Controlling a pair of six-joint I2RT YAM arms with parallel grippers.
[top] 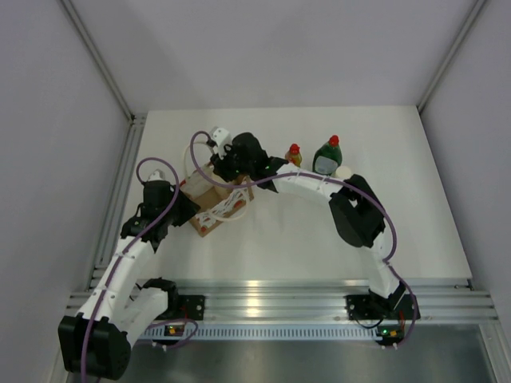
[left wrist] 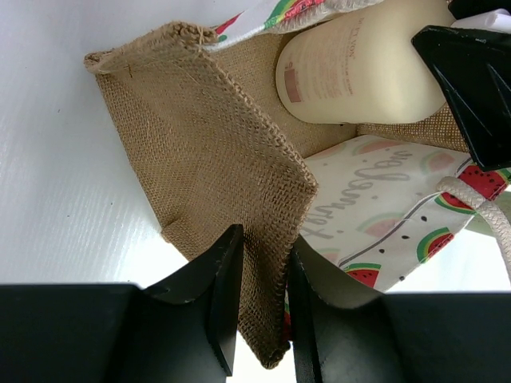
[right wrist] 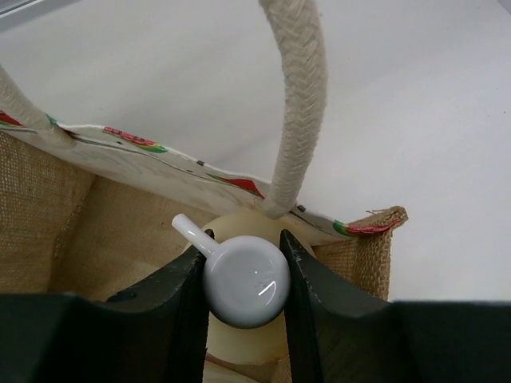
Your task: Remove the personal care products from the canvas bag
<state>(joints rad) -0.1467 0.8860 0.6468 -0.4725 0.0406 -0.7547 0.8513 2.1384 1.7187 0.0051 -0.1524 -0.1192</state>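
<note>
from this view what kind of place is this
Probably a robot lab test cell: white table walled by grey panels, left arm and right arm bolted to an aluminium rail.

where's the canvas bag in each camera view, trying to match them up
Top external: canvas bag sits left of centre.
Left wrist: it fills the middle, its burlap wall pinched by the left end effector.
Right wrist: across the lower half, open top.
Shared landmark: watermelon-print side panel.
</note>
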